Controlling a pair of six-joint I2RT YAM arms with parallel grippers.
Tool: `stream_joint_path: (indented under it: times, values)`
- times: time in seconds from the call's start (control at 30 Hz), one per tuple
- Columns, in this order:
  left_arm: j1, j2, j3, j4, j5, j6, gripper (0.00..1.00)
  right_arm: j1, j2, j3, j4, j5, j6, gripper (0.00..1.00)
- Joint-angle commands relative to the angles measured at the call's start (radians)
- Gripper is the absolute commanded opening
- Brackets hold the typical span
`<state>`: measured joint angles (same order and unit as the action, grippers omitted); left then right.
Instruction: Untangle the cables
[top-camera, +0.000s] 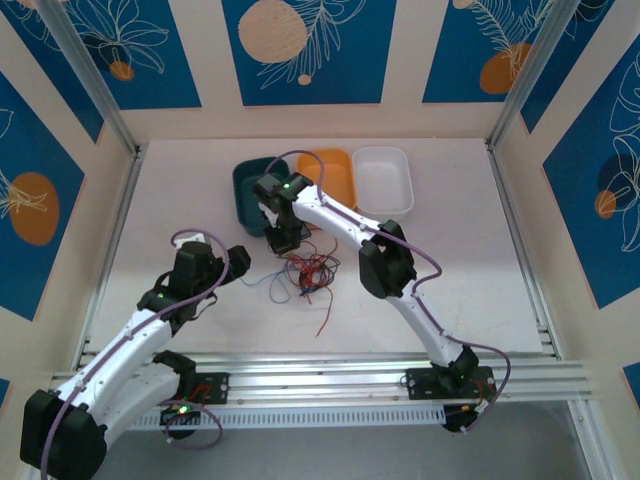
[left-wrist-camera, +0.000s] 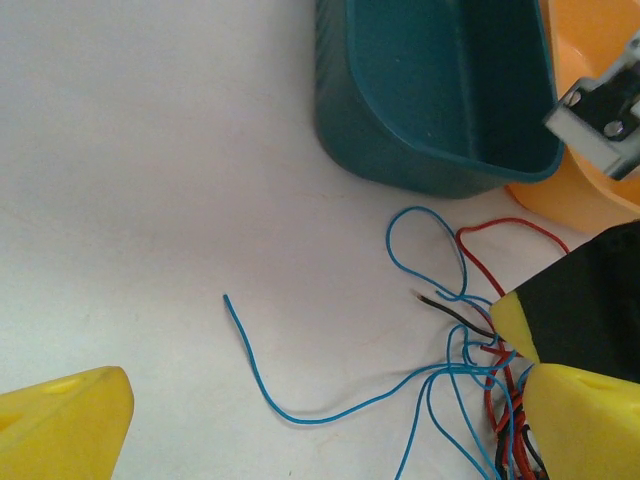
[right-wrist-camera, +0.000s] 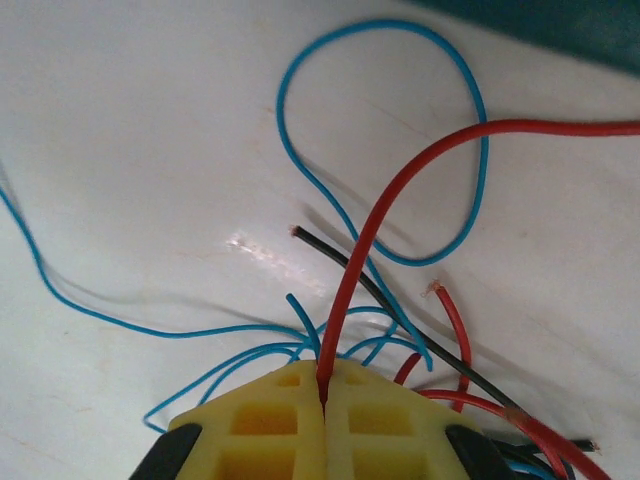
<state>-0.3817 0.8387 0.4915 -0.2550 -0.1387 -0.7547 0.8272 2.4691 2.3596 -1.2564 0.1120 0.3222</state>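
Note:
The cables (top-camera: 310, 272) lie in a red, blue and black tangle on the white table in front of the bins. My right gripper (right-wrist-camera: 325, 385) is shut on a red cable (right-wrist-camera: 370, 250), which arcs up and away to the right. A black cable (right-wrist-camera: 380, 290) and blue cable loops (right-wrist-camera: 300, 170) lie on the table under it. In the top view the right gripper (top-camera: 283, 243) points down at the tangle's left edge. My left gripper (left-wrist-camera: 320, 430) stands open just left of the tangle, with a loose blue cable end (left-wrist-camera: 300, 410) lying between its yellow fingers (left-wrist-camera: 60, 420).
A teal bin (top-camera: 245, 185), an orange bin (top-camera: 335, 170) and a white bin (top-camera: 383, 180) stand in a row behind the tangle. In the left wrist view the teal bin (left-wrist-camera: 440, 90) is close ahead. One red strand (top-camera: 325, 320) trails toward the near edge.

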Motion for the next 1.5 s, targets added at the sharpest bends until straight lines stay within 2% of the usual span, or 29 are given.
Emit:
stream_joint_path:
  times: [0.0, 0.2, 0.4, 0.5, 0.67, 0.77, 0.93, 1.07, 1.13, 1.3, 1.47]
  values:
    - [0.014, -0.01, -0.009, -0.008, 0.009, -0.002, 1.0, 0.017, -0.1, 0.025, -0.019, -0.041, 0.008, 0.0]
    - [0.014, -0.007, -0.012, 0.032, 0.061, 0.014, 1.0, 0.031, -0.304, -0.078, 0.052, -0.023, 0.046, 0.0]
    - [0.014, 0.013, -0.004, 0.13, 0.181, 0.052, 1.0, 0.032, -0.492, -0.217, 0.136, -0.044, 0.08, 0.0]
    - [0.013, 0.031, -0.002, 0.22, 0.275, 0.069, 1.0, 0.032, -0.563, -0.268, 0.153, -0.023, 0.099, 0.0]
    - [0.006, 0.066, -0.014, 0.395, 0.417, 0.071, 0.94, 0.021, -0.673, -0.365, 0.2, 0.025, 0.126, 0.0]
    - [-0.006, 0.077, -0.022, 0.486, 0.458, 0.07, 0.93, 0.005, -0.722, -0.45, 0.25, 0.029, 0.15, 0.0]
    - [-0.063, 0.083, -0.014, 0.557, 0.495, 0.176, 0.93, -0.04, -0.764, -0.554, 0.304, -0.023, 0.215, 0.0]
    - [-0.179, 0.108, 0.016, 0.518, 0.418, 0.335, 0.93, -0.069, -0.792, -0.609, 0.333, -0.065, 0.256, 0.0]
    - [-0.208, 0.137, 0.014, 0.536, 0.387, 0.326, 0.93, -0.078, -0.806, -0.634, 0.341, -0.073, 0.274, 0.0]
    - [-0.254, 0.226, -0.031, 0.724, 0.384, 0.26, 0.92, -0.098, -0.852, -0.705, 0.366, -0.091, 0.31, 0.0]
    - [-0.314, 0.324, 0.013, 0.729, 0.4, 0.334, 0.95, -0.114, -0.892, -0.77, 0.401, -0.132, 0.343, 0.0]
